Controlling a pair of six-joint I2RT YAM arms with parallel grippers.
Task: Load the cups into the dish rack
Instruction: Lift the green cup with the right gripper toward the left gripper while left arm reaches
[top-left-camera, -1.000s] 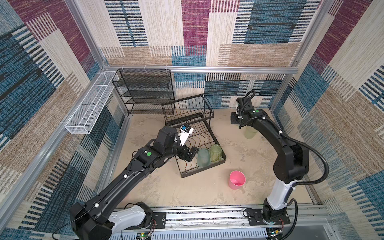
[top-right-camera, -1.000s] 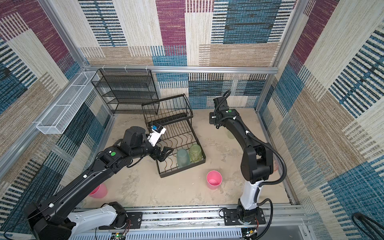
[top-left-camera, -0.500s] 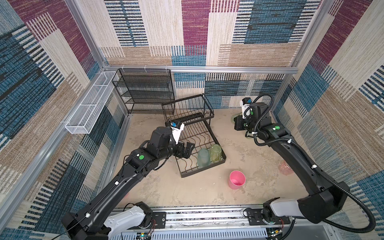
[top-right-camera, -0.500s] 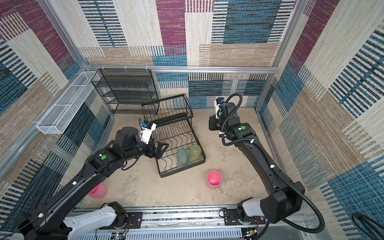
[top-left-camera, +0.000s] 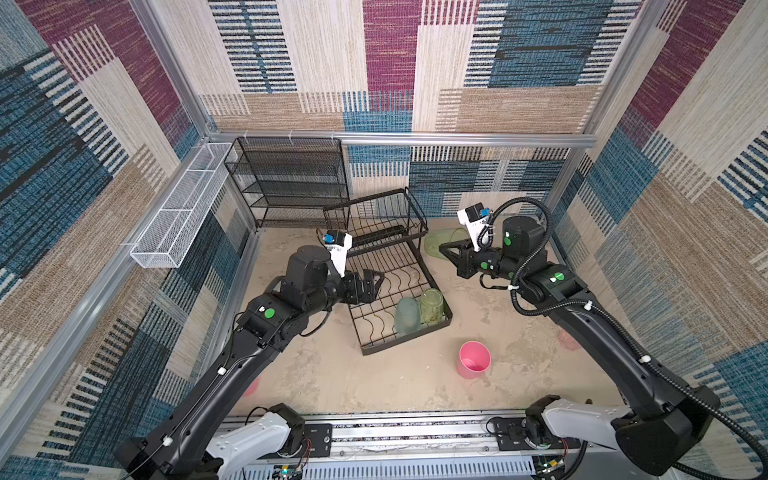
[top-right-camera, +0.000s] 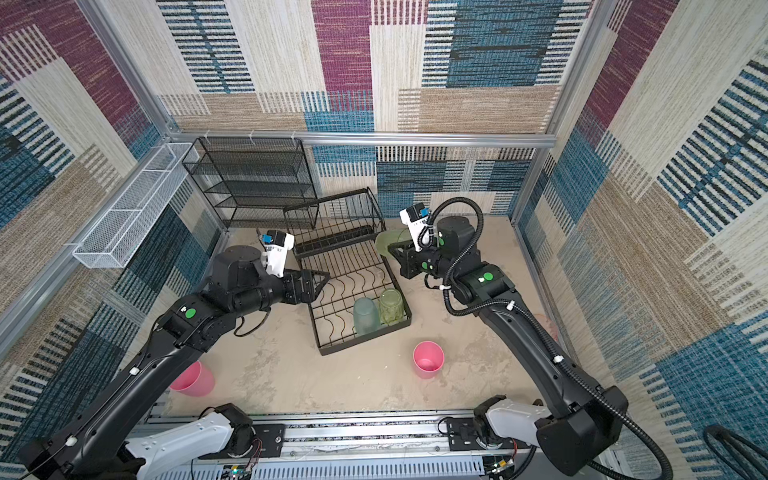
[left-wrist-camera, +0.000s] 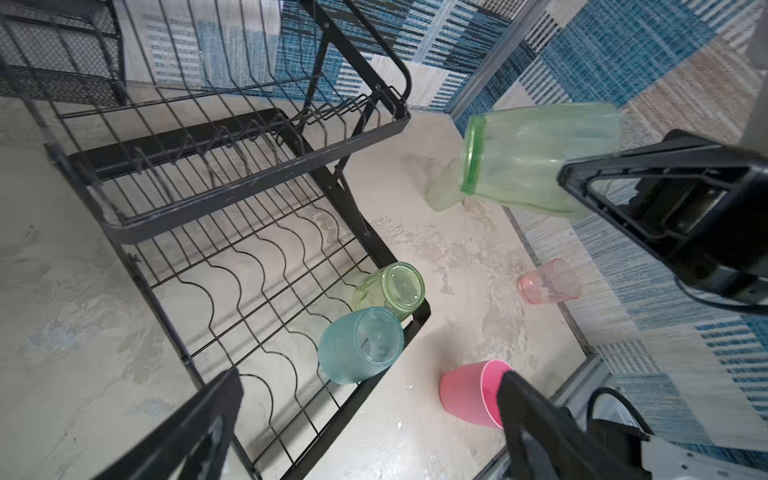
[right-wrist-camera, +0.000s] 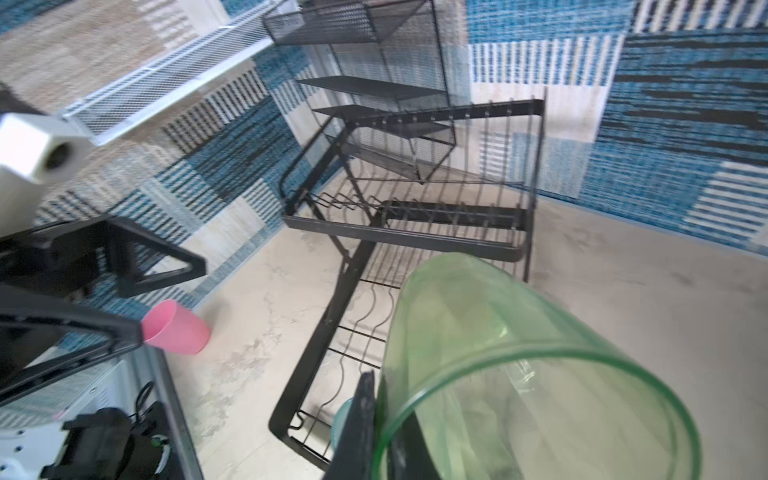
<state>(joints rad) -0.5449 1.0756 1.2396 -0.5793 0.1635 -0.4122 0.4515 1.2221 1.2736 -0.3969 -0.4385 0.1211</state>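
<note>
Step in hand: carrying a cup to the dish rack.

Right jaws are shut tight, pinching the wall at the mouth of a yellow-green cup. The cup is held on its side, clear of the surface, with its base pointing away from them toward the rack's upper tier.

Left jaws gape fully, empty, above the lower tier. Ahead of them a teal cup and a green cup stand inverted in the rack.

Judged next: bring the held cup over a free slot, turn it mouth-down, lower it and release. A pink cup waits beyond.
</note>
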